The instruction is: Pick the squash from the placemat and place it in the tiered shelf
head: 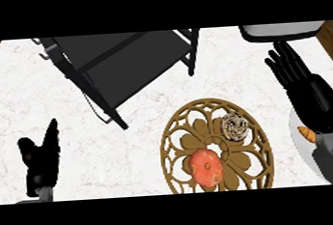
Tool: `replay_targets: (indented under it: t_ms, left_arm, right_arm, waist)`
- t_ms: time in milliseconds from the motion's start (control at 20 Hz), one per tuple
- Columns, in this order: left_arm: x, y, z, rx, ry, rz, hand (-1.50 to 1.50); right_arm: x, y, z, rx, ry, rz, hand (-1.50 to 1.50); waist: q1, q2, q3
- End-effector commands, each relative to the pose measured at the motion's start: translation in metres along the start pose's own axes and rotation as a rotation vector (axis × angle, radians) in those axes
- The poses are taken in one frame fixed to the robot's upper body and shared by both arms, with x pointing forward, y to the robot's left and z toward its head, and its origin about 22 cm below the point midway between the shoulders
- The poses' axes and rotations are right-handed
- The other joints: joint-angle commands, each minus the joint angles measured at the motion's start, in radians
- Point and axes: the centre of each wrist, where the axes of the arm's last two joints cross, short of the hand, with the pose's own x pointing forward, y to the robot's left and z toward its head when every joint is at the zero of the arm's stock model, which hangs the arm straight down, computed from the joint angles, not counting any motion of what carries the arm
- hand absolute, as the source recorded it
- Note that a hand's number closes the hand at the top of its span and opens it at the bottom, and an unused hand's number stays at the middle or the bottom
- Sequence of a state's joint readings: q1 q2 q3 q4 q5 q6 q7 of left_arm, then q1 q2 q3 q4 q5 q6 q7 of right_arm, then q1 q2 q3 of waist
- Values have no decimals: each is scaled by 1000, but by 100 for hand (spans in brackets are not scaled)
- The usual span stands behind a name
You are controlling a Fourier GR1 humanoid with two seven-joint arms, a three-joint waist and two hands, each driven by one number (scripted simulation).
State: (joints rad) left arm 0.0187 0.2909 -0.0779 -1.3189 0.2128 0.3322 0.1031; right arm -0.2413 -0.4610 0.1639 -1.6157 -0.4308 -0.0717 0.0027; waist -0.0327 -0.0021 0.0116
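An orange-red squash point(206, 166) lies on a round brown openwork placemat point(176, 133) at the lower middle of the head view. A black tiered shelf point(116, 64) stands at the upper left, tilted across the white marble counter. My right hand point(312, 93) hovers open at the right, fingers straight and pointing up-left, to the right of the placemat and apart from the squash. At the lower left my left hand point(40, 158) rests open with fingers up, holding nothing.
A small striped tan-and-white object point(235, 126) lies on the placemat above the squash. A grey-white dish point(282, 31) shows at the top right edge. A plate with an orange item point(308, 134) sits at the right, partly under my right forearm.
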Motion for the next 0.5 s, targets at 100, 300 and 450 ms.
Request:
replay_targets:
  t_ms: [100,300,450]
  left_arm:
    - [16,5,10,-77,6,-27,0]
    - [15,16,20,-128,49,-23,0]
    - [26,-3,8,-241,65,14,0]
  right_arm:
    - [19,-22,-7,102,-111,80,150]
    - [37,-75,0,88,39,644,150]
    - [-36,-52,12,105,194,374,150]
  waist:
    - [16,5,-12]
    - [-13,12,-30]
    - [32,16,-12]
